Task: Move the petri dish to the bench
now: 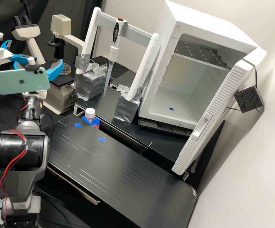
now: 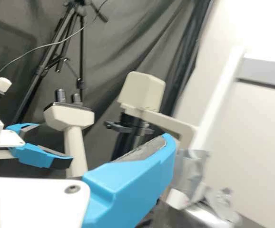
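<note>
Petri dish (image 1: 64, 69) sits on the microscope's dark stage (image 1: 61, 80), beyond the phone (image 1: 20, 80) fixed at our arm's wrist. We see the arm (image 1: 20, 152) rising at the high view's left side, its forearm leading up and away towards the microscope (image 1: 60, 24). Our claw (image 1: 39, 63) is released, its two blue fingers (image 1: 55, 71) spread wide around nothing; one of them shows its grey pad (image 2: 147, 149) in the wrist view. That finger's tip lies right by the dish in the high view — whether it touches, we cannot tell. Beside the stage, a foil-wrapped foot (image 1: 91, 80) of the white rack (image 1: 142, 68) hems us in, and a pipette (image 1: 113, 52) hangs between the rack's uprights. Nearer us, the bench (image 1: 112, 164) spreads out with two blue tape crosses (image 1: 101, 139) near its far edge. Past that edge run a dark gap and a capped bottle (image 1: 90, 114) — then the white cabinet (image 1: 175, 110), its door (image 1: 207, 126) swung out.
</note>
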You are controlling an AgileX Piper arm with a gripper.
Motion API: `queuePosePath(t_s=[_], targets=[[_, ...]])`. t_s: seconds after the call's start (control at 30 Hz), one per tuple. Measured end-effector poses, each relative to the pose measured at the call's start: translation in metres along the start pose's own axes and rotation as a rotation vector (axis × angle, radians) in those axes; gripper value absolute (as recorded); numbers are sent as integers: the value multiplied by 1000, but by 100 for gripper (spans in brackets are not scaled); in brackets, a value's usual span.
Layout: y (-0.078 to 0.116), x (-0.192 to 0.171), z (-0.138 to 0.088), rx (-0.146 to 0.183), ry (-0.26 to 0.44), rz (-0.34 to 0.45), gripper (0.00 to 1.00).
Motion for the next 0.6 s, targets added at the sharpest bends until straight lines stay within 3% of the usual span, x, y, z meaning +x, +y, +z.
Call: queuePosePath(t_s=[0.23, 0.6], targets=[[-15, 48, 7, 16, -35, -90, 100], [-25, 113, 40, 106, -113, -145, 100]])
